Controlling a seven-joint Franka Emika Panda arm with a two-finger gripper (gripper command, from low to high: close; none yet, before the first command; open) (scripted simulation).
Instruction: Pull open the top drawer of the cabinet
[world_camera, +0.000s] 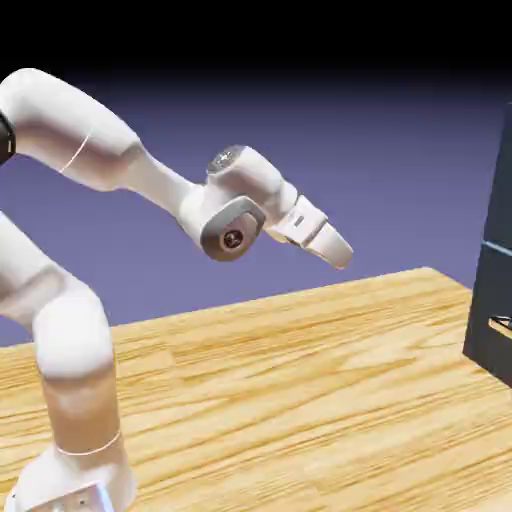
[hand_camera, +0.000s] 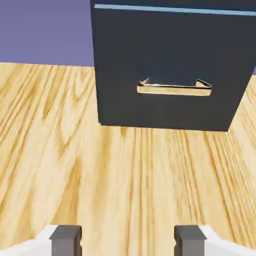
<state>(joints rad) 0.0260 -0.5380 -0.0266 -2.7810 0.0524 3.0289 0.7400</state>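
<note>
You have a wooden tabletop (world_camera: 290, 400) across the lower part of the exterior view, pale honey-yellow with streaks of darker brown grain. Its far edge climbs gently toward the exterior view's right, reaches a corner, then slopes down. Behind it, you see a plain backdrop (world_camera: 370, 180), blue-violet just above the wood and darkening to black at the top. In your hand view, the same wood fills most of the picture, its grain lines running mostly up and down, with wavy figuring on the left. The wood's far edge lies near the top, and the violet backdrop shows above it at upper left.
</note>
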